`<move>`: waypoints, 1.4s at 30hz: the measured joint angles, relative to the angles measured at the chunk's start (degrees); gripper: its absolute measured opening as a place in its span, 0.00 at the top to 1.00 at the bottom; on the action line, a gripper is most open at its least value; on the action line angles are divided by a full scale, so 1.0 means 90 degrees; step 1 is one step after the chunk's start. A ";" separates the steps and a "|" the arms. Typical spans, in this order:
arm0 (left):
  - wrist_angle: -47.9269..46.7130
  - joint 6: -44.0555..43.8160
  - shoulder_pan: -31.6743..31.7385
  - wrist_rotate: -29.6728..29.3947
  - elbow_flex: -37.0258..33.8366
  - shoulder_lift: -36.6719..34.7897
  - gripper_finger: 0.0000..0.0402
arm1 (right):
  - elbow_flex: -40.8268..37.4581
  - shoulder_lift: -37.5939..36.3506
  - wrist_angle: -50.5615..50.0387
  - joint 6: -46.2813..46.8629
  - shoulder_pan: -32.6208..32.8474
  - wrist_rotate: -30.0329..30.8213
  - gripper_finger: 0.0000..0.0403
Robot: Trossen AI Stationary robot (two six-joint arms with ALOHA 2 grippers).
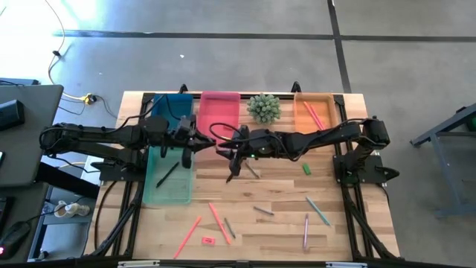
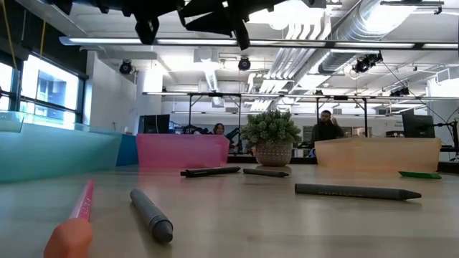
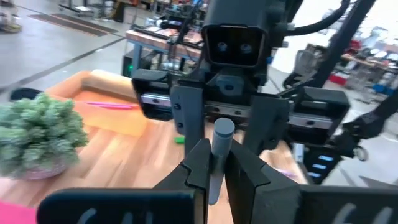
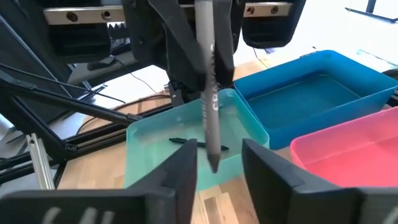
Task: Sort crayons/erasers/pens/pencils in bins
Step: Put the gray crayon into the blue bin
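A grey crayon (image 4: 210, 93) hangs upright above the table's middle, over the near edge of the pink bin. My left gripper (image 3: 214, 180) is shut on it. My right gripper (image 4: 219, 168) faces the left one and is open; its fingers stand on either side of the crayon's pointed lower end (image 4: 213, 163) without touching it. A black pen (image 4: 186, 143) lies on the teal bin's floor. In the high view my left gripper (image 1: 201, 141) and right gripper (image 1: 221, 145) meet in front of the pink bin (image 1: 219, 112). My left gripper pinches the crayon between its two fingers around the middle of its length. The fingers come about level from the table's left side and lie across it. The crayon is lifted clear and stands nearly upright, its point down.
The blue bin (image 1: 172, 108), a spiky plant (image 1: 263, 108) and the orange bin (image 1: 320, 113) line the far edge. Loose on the wood: pink pencils (image 1: 218, 222), grey sticks (image 1: 262, 211), a purple stick (image 1: 305, 231), a red eraser (image 1: 208, 240) and a green eraser (image 1: 306, 169).
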 joint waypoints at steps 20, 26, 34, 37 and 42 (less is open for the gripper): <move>-0.5018 0.0187 0.1909 -0.2076 0.1297 -0.0177 0.95 | 0.0000 0.0000 -0.1111 -0.0330 -0.0169 -0.0005 0.61; -0.6103 -0.0238 0.2722 -0.2290 0.1389 -0.0174 0.95 | 0.0000 0.0000 -0.1629 -0.0330 -0.0283 -0.0007 0.61; -0.6799 -0.0846 0.3336 -0.2290 0.1387 0.0051 0.95 | 0.0000 0.0000 -0.2254 -0.0331 -0.0572 -0.0150 0.61; -0.6806 -0.1005 0.3436 -0.2290 0.1387 0.0273 0.95 | 0.0000 0.0000 -0.2499 -0.0330 -0.0688 -0.0192 0.61; -0.6802 -0.1082 0.3622 -0.2131 0.1387 0.0824 0.95 | 0.0000 -0.0002 -0.2896 -0.0272 -0.0823 -0.0230 0.61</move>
